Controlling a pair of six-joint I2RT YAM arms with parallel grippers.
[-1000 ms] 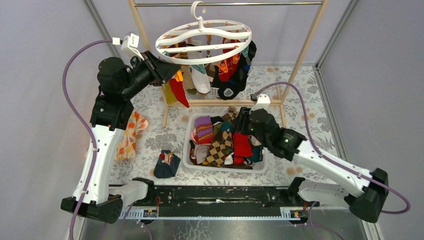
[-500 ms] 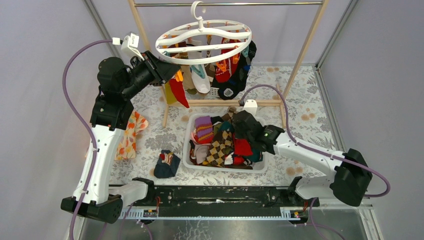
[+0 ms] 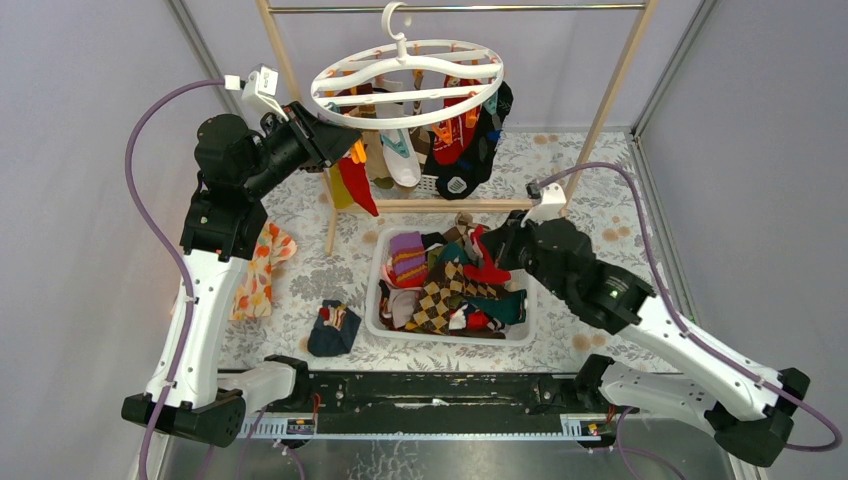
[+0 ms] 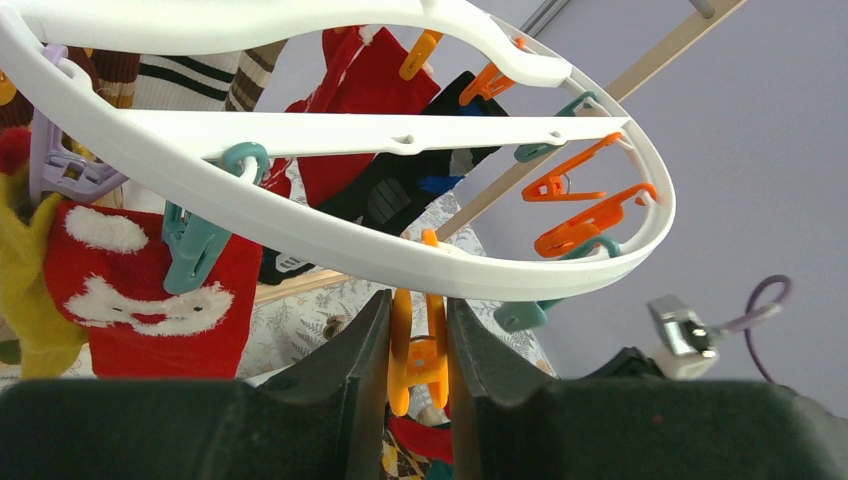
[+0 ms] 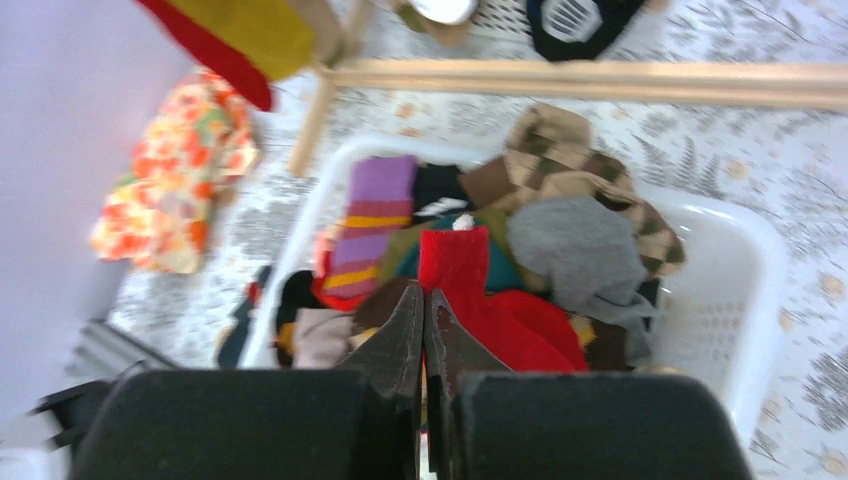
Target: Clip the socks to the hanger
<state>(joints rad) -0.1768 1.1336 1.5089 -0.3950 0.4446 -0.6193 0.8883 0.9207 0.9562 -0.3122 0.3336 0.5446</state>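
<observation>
The right claw (image 5: 425, 300) is pinching shut on a red sock (image 5: 455, 255). That sock is being lifted off the other socks (image 3: 440, 295) in the white basket (image 5: 715, 330), near the middle of the table. I cannot tell how much cloth the claw is holding.

The left claw (image 4: 418, 305) is narrow. It is holding an orange clip (image 4: 417, 365) between its two fingers. The clip is hanging from the near rim of the hanger (image 4: 350, 130). The hanger is hanging on the rack (image 3: 610, 90) at 12 o'clock in the view from above.

I think the step now is lifting the red sock out and taking it to that clip. The right claw should be going straight up first and going slowly. That way the sock is pulling free of the grey sock (image 5: 575, 250) and the checked sock (image 5: 560, 150) at 1 o'clock from it, not dragging them out. Then it should be heading toward 10 o'clock, up to the orange clip.

The left claw should be squeezing the clip so its mouth is opening wide. I cannot tell if the mouth is open now. It should also be stopping the hanger from swinging. The sock's edge should be going deep into the mouth before the left claw lets go.
</observation>
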